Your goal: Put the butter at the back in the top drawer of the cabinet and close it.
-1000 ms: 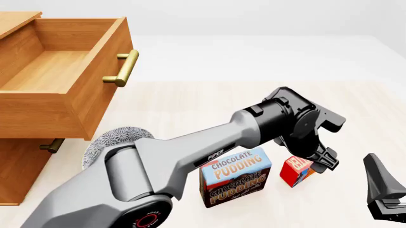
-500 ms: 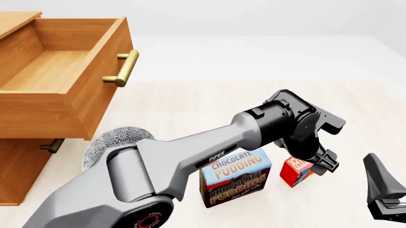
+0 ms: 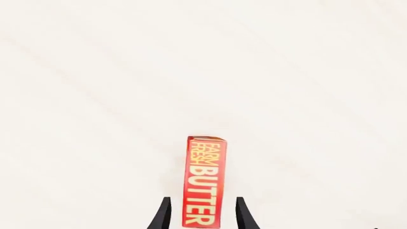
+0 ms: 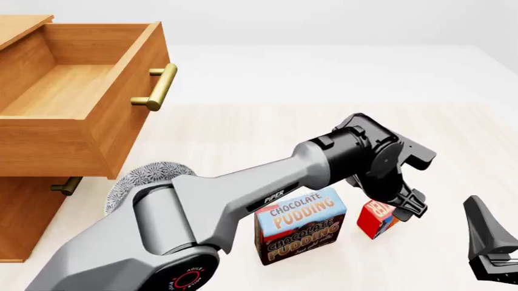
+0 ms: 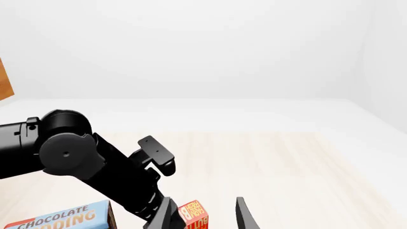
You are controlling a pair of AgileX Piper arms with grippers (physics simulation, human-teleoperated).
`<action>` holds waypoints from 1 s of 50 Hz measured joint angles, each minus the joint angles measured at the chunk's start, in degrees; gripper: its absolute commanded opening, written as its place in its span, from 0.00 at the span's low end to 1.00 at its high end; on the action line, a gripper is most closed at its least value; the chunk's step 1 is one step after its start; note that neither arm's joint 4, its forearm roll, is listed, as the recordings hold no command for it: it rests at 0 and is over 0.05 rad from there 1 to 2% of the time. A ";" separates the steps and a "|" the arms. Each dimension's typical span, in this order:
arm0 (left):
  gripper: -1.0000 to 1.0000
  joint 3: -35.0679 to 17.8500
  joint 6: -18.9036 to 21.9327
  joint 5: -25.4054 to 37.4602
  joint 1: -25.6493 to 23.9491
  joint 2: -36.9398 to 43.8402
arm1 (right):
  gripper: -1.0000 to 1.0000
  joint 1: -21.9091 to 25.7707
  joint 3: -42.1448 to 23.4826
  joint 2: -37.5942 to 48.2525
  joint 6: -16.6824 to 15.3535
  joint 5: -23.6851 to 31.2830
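The butter (image 4: pixel 377 219), a small red box with yellow lettering, stands on edge on the table right of the pudding box. In the left wrist view the butter (image 3: pixel 205 181) sits between the two fingers with a small gap on each side. My left gripper (image 4: pixel 402 209) (image 3: pixel 203 217) is open and straddles it from above. The top drawer (image 4: pixel 133 100) of the cabinet (image 4: pixel 24 224) is pulled out, and no object shows inside it. My right gripper (image 4: pixel 486 239) (image 5: pixel 205 215) is open and holds nothing, low at the right, apart from the butter (image 5: pixel 194 215).
The blue-and-brown Chocolate Pudding box (image 4: pixel 299 225) stands just left of the butter, under my left forearm. A grey patterned plate (image 4: pixel 142 179) lies near the cabinet, partly behind the arm. The brass handle (image 4: pixel 158 88) sticks out from the open drawer front.
My left gripper has shifted slightly left over the butter. The butter, pudding box, drawer and right arm have not moved.
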 measured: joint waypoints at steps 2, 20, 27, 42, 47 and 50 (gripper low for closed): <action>1.00 -0.02 0.00 -0.01 0.03 0.06 | 1.00 0.00 0.00 0.00 0.00 0.00; 1.00 -0.18 -0.22 -0.20 0.04 0.76 | 1.00 0.00 0.00 0.00 0.00 0.00; 1.00 -0.17 -0.45 -0.35 -0.05 1.10 | 1.00 0.00 0.00 0.00 0.00 0.00; 1.00 -0.42 -0.83 -0.51 -0.19 1.83 | 1.00 0.00 0.00 0.00 0.00 0.00; 1.00 -0.40 -0.95 -0.62 -0.21 2.00 | 1.00 0.00 0.00 0.00 0.00 0.00; 1.00 -0.47 -1.04 -0.64 -0.23 2.15 | 1.00 0.00 0.00 0.00 0.00 0.00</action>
